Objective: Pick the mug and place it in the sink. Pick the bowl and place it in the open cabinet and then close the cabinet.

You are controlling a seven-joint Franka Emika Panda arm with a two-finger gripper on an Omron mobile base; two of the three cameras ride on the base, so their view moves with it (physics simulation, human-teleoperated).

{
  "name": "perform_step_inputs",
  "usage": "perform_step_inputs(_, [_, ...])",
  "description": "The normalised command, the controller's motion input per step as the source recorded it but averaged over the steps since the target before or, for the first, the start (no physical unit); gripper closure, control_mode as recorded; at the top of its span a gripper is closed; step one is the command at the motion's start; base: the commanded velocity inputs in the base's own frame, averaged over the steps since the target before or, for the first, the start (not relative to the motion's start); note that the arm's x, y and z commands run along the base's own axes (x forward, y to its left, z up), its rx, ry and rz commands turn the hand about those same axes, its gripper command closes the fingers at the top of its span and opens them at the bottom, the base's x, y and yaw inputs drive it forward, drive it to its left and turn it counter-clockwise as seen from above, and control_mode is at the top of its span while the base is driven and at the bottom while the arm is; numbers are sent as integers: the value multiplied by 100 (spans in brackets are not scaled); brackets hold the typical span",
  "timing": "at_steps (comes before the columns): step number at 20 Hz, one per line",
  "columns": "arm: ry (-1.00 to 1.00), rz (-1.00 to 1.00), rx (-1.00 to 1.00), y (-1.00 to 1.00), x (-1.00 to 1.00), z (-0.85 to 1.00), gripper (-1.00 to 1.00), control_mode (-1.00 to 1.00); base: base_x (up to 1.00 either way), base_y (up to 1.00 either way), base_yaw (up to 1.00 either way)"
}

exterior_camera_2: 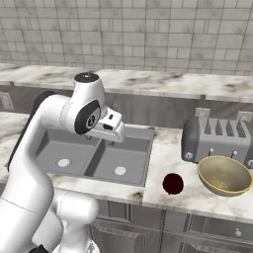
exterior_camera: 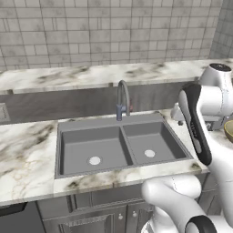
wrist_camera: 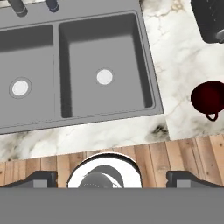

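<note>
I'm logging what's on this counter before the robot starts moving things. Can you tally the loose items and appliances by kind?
Mugs: 1, the dark red mug
Bowls: 1, the yellowish bowl
Toasters: 1, the grey toaster
Total: 3

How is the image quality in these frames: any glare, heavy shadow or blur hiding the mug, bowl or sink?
Left base view: even, flat light, the sink crisp with soft shading on its walls; the bowl is cut by the frame edge. Right base view: no glare; the mug is very dark with little inner detail. Hand view: sharp, the mug's handle readable.
</note>
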Motion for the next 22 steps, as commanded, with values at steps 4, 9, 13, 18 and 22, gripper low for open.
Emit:
perform_step_inputs(4, [0, -6, 0, -37, -37, -12, -100, -100, 0, 0, 0])
perform_step_inputs(9, [0, -1, -2, -25, -8, -17, -100, -100, 0, 0, 0])
perform_step_inputs(13, [0, 0, 0, -36, -21, -15, -100, -100, 0, 0, 0])
perform_step_inputs(18, [1, 0, 0, -35, -20, -16, -100, -100, 0, 0, 0])
perform_step_inputs(22, [3, 0, 0, -36, -12, -5, -100, -100, 0, 0, 0])
